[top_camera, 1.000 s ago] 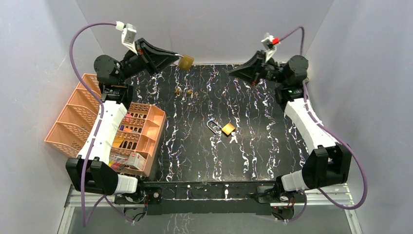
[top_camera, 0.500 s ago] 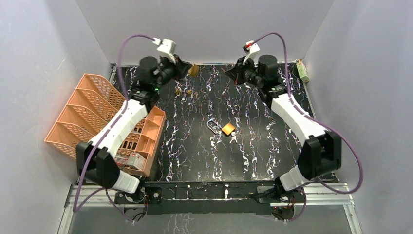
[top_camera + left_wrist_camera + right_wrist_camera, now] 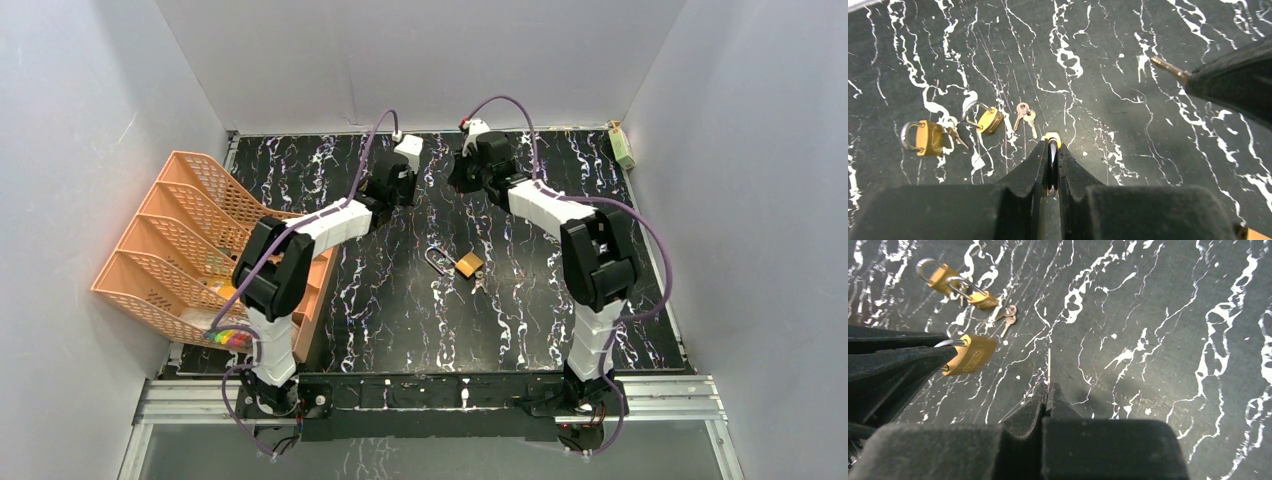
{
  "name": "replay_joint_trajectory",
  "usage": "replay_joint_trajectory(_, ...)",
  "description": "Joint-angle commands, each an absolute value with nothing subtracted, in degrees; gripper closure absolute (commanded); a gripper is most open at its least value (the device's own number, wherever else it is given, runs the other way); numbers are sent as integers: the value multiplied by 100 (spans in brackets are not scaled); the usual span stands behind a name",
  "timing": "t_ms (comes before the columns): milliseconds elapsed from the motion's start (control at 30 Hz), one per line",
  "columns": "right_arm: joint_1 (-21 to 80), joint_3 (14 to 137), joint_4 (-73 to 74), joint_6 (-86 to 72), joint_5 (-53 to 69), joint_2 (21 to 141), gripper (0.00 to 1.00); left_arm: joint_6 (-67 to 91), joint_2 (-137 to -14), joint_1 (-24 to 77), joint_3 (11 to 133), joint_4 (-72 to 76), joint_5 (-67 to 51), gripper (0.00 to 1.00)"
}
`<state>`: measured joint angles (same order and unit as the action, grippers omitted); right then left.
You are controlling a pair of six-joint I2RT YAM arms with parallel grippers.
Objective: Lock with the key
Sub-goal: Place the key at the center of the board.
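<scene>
My left gripper [image 3: 1051, 142] is shut on the steel shackle of a brass padlock [image 3: 1052, 136], whose body pokes out past the fingertips. From the right wrist view this held padlock [image 3: 970, 354] hangs sideways at the left, off the table. My right gripper [image 3: 1049, 385] is shut on a thin key [image 3: 1049, 365], seen edge-on and sticking straight out. In the left wrist view the key's tip [image 3: 1168, 67] points toward the left from the upper right. The two grippers face each other above the back of the table, a short gap apart.
Two more brass padlocks [image 3: 928, 137] [image 3: 989, 120] and a pair of loose keys [image 3: 1024, 112] lie on the black marbled table. Another open padlock [image 3: 465, 263] lies mid-table. An orange basket [image 3: 170, 240] stands at the left, and a small box [image 3: 622, 145] sits in the far right corner.
Both arms have come down from high above the table's far side, bringing the held padlock and key close together. Neither grip has changed.
</scene>
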<state>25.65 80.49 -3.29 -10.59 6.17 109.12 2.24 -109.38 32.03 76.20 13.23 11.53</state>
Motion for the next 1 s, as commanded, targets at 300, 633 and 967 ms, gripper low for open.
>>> replay_joint_trajectory(300, 2722, 8305, -1751, -1828, 1165, 12115, 100, 579, -11798, 3173, 8548, 2138, 1351, 100)
replay_joint_trajectory(633, 2722, 8605, -1871, -2107, 1392, 12689, 86, 696, -12349, 3148, 8888, 1932, 1299, 100)
replay_joint_trajectory(967, 2690, 8097, -1899, -1838, 1138, 12047, 34, 665, -12291, 3044, 9324, 1550, 1211, 65)
